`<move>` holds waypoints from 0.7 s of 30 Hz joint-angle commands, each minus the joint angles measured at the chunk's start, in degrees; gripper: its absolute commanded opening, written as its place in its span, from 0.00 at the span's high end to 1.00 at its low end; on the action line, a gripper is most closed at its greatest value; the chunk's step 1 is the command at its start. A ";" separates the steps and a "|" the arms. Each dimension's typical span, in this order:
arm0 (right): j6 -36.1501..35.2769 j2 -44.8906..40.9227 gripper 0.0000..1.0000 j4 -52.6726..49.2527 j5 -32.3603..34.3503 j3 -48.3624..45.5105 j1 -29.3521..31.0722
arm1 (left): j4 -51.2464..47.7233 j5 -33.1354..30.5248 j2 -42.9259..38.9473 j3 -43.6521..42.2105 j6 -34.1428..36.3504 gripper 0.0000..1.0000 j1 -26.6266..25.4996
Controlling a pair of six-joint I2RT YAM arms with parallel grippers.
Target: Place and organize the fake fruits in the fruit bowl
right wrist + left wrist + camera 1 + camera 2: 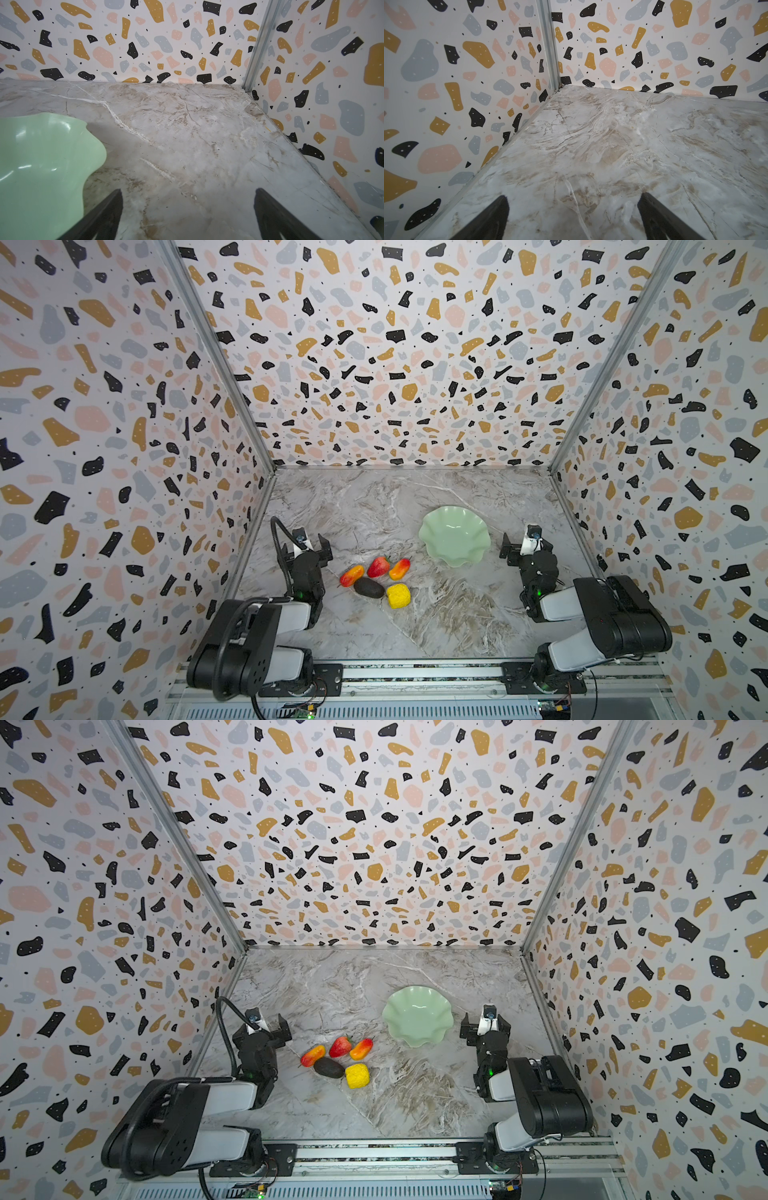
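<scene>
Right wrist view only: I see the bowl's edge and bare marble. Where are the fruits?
Observer: They are clustered on the table: strawberry, two mangoes, avocado and yellow chunk, left of the fruit bowl in both top views.
Operator: Anything in the bowl?
Observer: No, it is empty.
Operator: Other arm?
Observer: The left gripper is open and holds nothing, just left of the cluster.

1. left arm [253, 635] folded near its base, wrist low, pointing forward.
2. left gripper [306, 546]: jaws wide apart, nothing between them.
3. right arm [615, 622] mirrors that pose on the right side.
4. right gripper [527, 546]: jaws wide apart, holding nothing.
</scene>
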 commanded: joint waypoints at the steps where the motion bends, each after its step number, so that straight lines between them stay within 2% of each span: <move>1: 0.52 -1.46 0.01 1.03 -0.14 0.38 -0.19 | -21.87 -0.80 -6.77 11.34 -1.42 0.01 -0.88; 3: 0.20 -4.43 0.01 -4.37 1.11 2.31 0.39 | -27.88 -0.64 -11.14 14.25 -3.89 0.00 -1.63; 4: -0.23 -6.61 0.01 -9.47 3.74 4.39 1.47 | -30.43 0.10 -13.01 15.46 -5.16 0.00 -1.93; 5: -1.30 -10.29 0.01 -19.14 4.04 8.31 2.64 | -33.22 2.09 -15.00 17.17 -6.45 0.00 -2.18; 8: -6.05 -18.39 0.01 -37.05 -0.51 17.90 6.28 | -45.29 9.70 -18.93 24.37 -7.15 0.00 -2.49; 11: -7.63 -22.02 0.01 -52.52 -5.10 28.25 10.94 | -57.19 12.12 -20.78 32.44 -5.55 0.00 -2.49; 15: -7.56 -21.16 0.01 -65.55 -12.68 38.61 18.09 | -73.49 13.92 -20.55 43.30 0.08 0.00 -2.49; 17: -9.26 -18.84 0.01 -71.00 -14.78 43.06 22.18 | -81.27 12.11 -20.27 48.11 2.61 0.00 -2.49; 21: -13.29 -11.01 0.01 -82.94 -15.92 52.21 32.25 | -87.09 11.43 -22.23 50.72 4.46 0.00 -2.49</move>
